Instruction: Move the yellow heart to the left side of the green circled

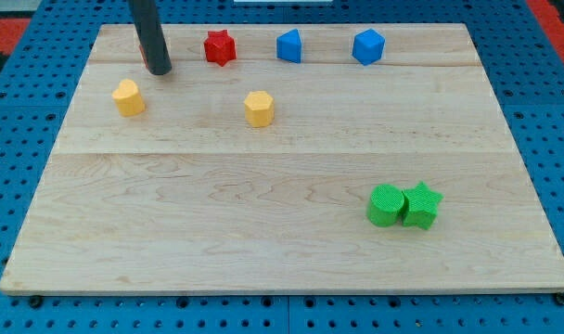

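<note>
Nearest the view's bottom, the green circle (385, 205) and green star (421, 205) are sitting touching on the unlabelled wooden board (263, 232). At upper left, the robot's tip (159, 69), a bare rod, is hovering just behind the yellow heart (128, 97); the yellow hexagon (259, 108) is lying mid-board.

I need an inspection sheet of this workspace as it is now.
Surface: wooden board, flat.
Job's things: yellow heart at the view's left; green circle at lower right, touching green star.
Clutter: yellow hexagon, red star, two blue blocks.
Grippers: none; my tip is behind the heart, to its right, apart, partly hiding a red block.
Cables: nothing seen.
Surroundings: blue pegboard.
</note>
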Tool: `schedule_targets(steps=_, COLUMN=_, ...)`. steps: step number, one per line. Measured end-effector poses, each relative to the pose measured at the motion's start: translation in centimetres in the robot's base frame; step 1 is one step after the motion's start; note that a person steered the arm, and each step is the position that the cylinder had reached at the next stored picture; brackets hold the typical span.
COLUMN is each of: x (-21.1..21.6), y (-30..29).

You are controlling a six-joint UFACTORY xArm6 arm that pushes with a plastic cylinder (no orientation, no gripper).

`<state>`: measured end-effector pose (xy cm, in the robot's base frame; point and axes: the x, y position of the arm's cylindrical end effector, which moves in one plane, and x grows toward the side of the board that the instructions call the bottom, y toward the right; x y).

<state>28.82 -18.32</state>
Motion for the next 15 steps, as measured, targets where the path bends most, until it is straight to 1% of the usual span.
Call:
schedule_targets(steps=1, x=-1.7, y=-0.9)
schedule_targets(steps=2, x=-1.1, y=-1.3)
schedule_targets(steps=3, x=1.9, y=-2.9)
schedule_targets(steps=4, x=5.7, y=-2.8)
schedule_targets(steps=7, x=15.1, y=-2.5)
schedule_targets(steps=8, x=16.9, y=-1.7)
schedule_targets(steps=9, x=16.9, y=-2.1)
schedule_targets(steps=10, x=16.9, y=-2.9)
schedule_targets(steps=11, x=17.5, y=-4.9)
schedule_targets(steps=13, x=19.3, y=-0.8)
schedule_targets(steps=15, x=22.7, y=4.4)
